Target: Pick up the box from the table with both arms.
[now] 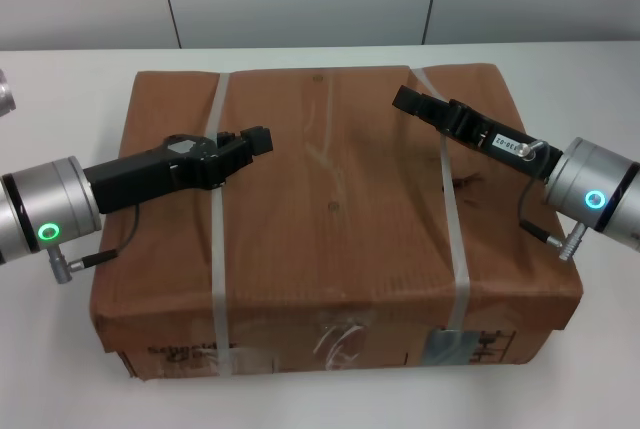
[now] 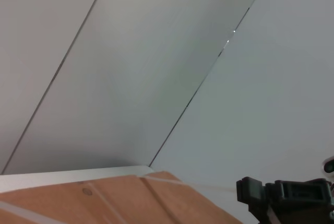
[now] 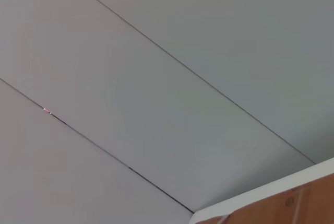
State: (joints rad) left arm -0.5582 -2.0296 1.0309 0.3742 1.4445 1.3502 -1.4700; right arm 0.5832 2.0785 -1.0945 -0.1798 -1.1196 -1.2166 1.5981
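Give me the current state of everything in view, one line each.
box: flat on the table, strapped, not lifted.
table: white, carrying the box.
left gripper: over the box top near the left strap.
right gripper: over the box top near the right strap.

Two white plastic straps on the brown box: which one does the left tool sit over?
The white plastic strap on the robot's left. The black left tool reaches across it above the brown paper-wrapped box; the other strap passes under the right tool.
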